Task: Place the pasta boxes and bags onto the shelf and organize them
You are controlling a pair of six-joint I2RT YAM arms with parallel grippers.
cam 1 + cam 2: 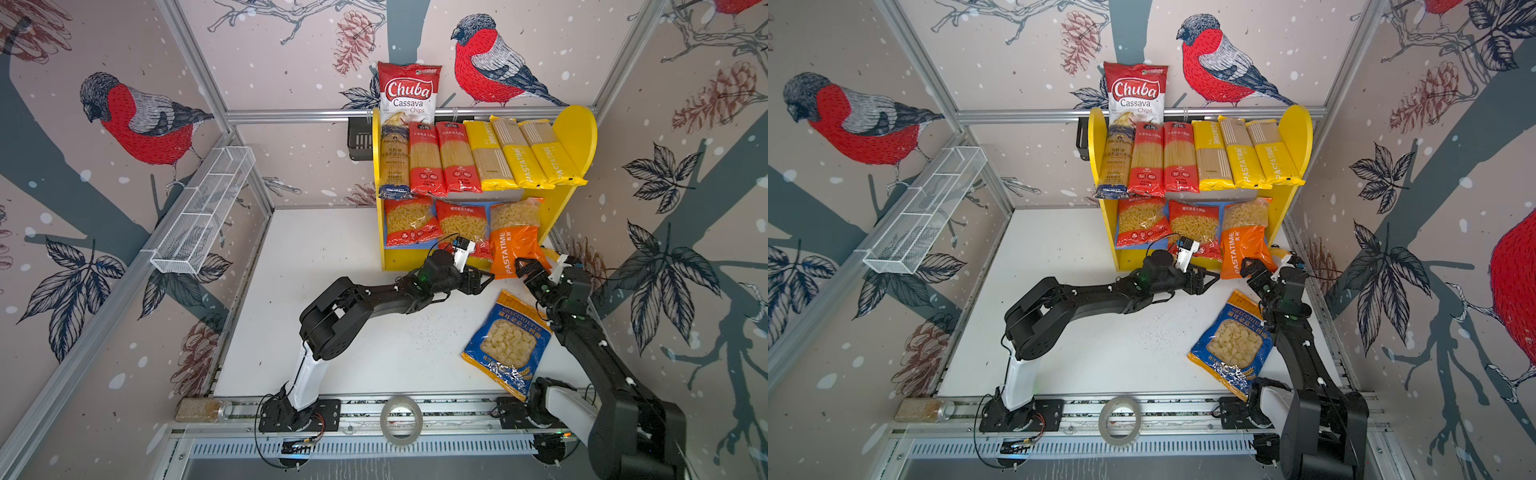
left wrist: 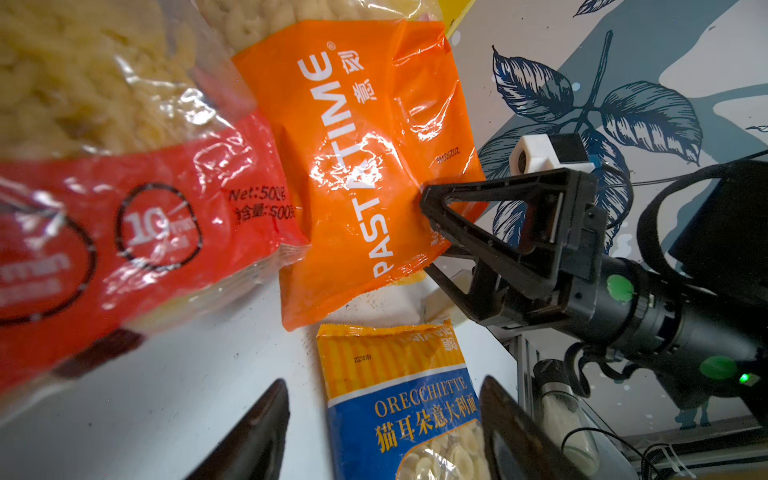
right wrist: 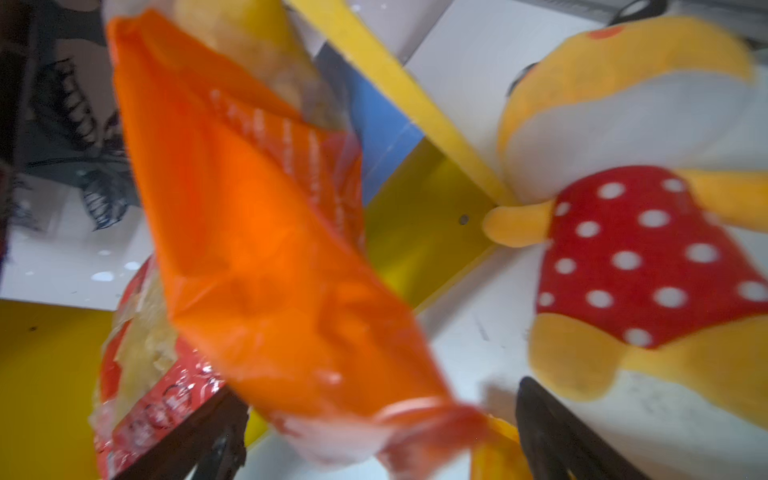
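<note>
**Bullfinch wallpaper (image 1: 141,120) frames a shelf almost stocked**

White desk (image 1: 332,311), two-tier shelf (image 1: 575,124): six spaghetti packs (image 1: 457,158) line the upper board, two red pasta bags (image 1: 409,222) the lower. The orange PASTATIME bag (image 1: 513,249) leans half-in beside them, its bottom seam between my right gripper's (image 1: 527,268) wide-spread jaws, ungripped. My left gripper (image 1: 484,279) hovers open, empty. The blue-yellow orecchiette bag (image 1: 509,343) lies on the desk, unshelved.
</note>
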